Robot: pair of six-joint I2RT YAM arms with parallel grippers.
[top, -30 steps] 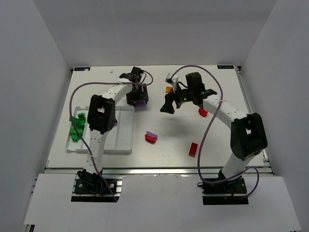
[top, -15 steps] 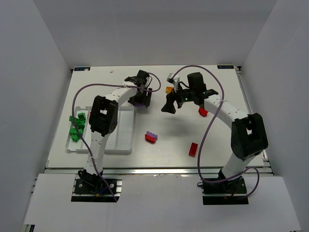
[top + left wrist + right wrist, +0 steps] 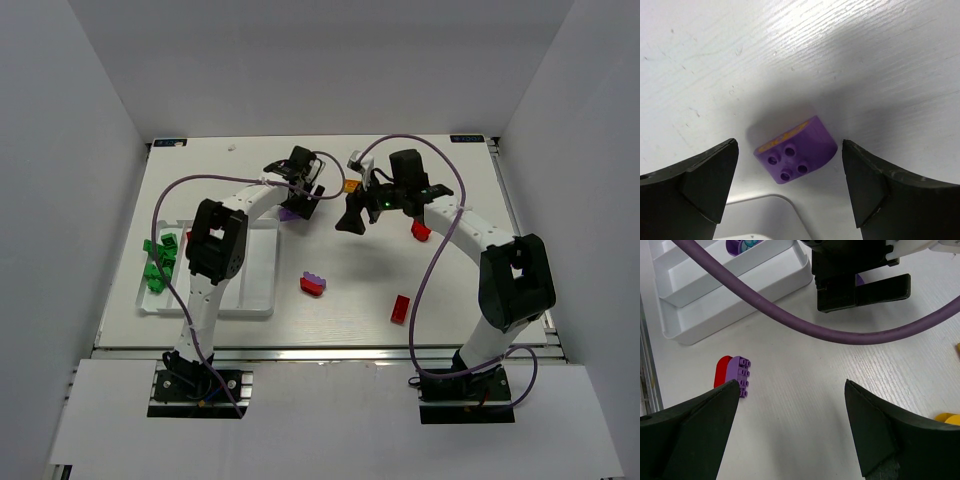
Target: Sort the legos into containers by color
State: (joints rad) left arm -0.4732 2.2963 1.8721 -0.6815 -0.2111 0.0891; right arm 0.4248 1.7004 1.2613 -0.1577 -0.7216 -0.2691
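Squarely between left jaws: purple lego (image 3: 795, 157)

Tray (image 3: 258, 285) on bench (image 3: 350, 330), left side; brick cluster (image 3: 160, 262) in its leftmost compartment. Lone brick (image 3: 795, 157) just off tray's far-right corner. Touching brick pair (image 3: 313, 284) mid-bench; near brick (image 3: 400, 308) right of it, far brick (image 3: 420, 231) behind that.

Tray (image 3: 255, 290): white. Green cluster (image 3: 160, 262) is recorded in the tray's left-hand compartment. Purple brick (image 3: 795, 157), marked with a yellow-orange streak, is listed just beside the tray's corner. Red-and-purple pair (image 3: 313, 284) and red brick (image 3: 401, 308) are logged right of the tray. Tabletop (image 3: 350, 340): white, faintly grained.
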